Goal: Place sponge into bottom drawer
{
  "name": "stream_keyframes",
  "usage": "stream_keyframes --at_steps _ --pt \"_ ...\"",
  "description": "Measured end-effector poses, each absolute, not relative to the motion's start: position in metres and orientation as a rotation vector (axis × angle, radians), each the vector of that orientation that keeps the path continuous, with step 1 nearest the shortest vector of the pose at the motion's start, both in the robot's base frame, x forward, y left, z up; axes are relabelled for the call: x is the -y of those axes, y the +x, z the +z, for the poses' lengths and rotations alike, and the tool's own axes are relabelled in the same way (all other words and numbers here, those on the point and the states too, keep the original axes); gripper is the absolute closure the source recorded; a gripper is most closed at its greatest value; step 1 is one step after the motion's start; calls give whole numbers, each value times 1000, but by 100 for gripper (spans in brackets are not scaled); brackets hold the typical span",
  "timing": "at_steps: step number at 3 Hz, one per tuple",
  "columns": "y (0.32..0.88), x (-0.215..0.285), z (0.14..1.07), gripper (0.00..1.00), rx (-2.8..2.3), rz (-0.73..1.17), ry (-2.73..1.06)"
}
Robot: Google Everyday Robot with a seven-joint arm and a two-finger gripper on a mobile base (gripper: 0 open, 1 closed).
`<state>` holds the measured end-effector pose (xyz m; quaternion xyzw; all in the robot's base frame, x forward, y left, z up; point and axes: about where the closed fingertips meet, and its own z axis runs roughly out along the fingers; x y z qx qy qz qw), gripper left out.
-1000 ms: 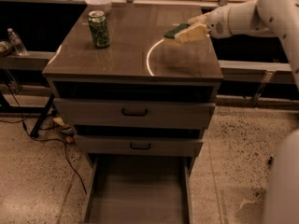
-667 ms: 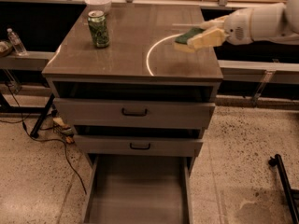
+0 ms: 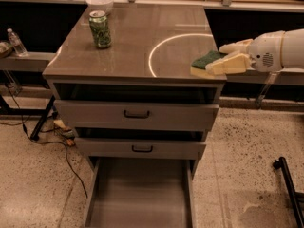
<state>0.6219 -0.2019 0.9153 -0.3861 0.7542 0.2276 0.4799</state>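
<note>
You are carrying the small rectangular sponge (image 3: 201,63), dark green scouring face over pale yellow foam. It is at the front right corner of the brown cabinet top (image 3: 142,46). The white two-finger gripper (image 3: 214,60) is reaching in from the right and pinching the sponge's right end between its fingers. You cannot tell whether the sponge is brushing the top or hanging just clear of it.

The sponge is likely behaving as a light, soft thing. The foam is probably giving under the squeeze, so a hold across the block's width is suiting it, and it risks little if it falls.

Compared with a second ago, the sponge and gripper are now nearer the front edge and further right, no longer over the pale arc on the top. The green drink can (image 3: 100,29) and the white bowl (image 3: 99,3) are standing where they were. The wide grey bottom drawer (image 3: 140,194) is lying pulled out below the two upper grey-fronted drawers (image 3: 137,114), well apart from the sponge.
</note>
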Motion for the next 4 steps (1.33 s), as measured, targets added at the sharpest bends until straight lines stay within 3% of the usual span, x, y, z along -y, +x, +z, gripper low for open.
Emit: stream_keyframes --at_steps 2,4 --pt "623 196 889 100 -1862 601 -986" --pt "542 195 795 100 -1940 703 -1150"
